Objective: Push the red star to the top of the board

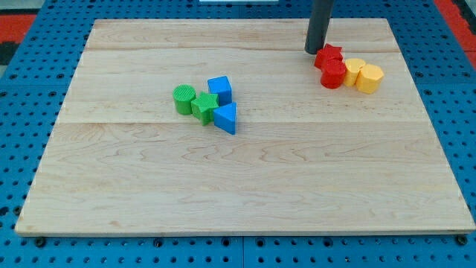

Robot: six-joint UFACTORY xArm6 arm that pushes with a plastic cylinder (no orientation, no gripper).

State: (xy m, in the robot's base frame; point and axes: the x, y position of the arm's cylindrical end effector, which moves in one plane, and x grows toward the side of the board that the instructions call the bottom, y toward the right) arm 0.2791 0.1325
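The red star (328, 55) lies near the view's top right on the wooden board (245, 186). My tip (313, 51) stands just left of the star, touching or nearly touching it. A red cylinder (333, 74) sits directly below the star, touching it. Two yellow blocks (353, 71) (370, 77) lie right of the red cylinder, in one tight cluster with the red blocks.
Near the board's middle left is a second cluster: a green cylinder (184, 98), a green star (204, 106), a blue cube (220, 89) and a blue triangular block (226, 117). The board lies on a blue perforated surface (22, 112).
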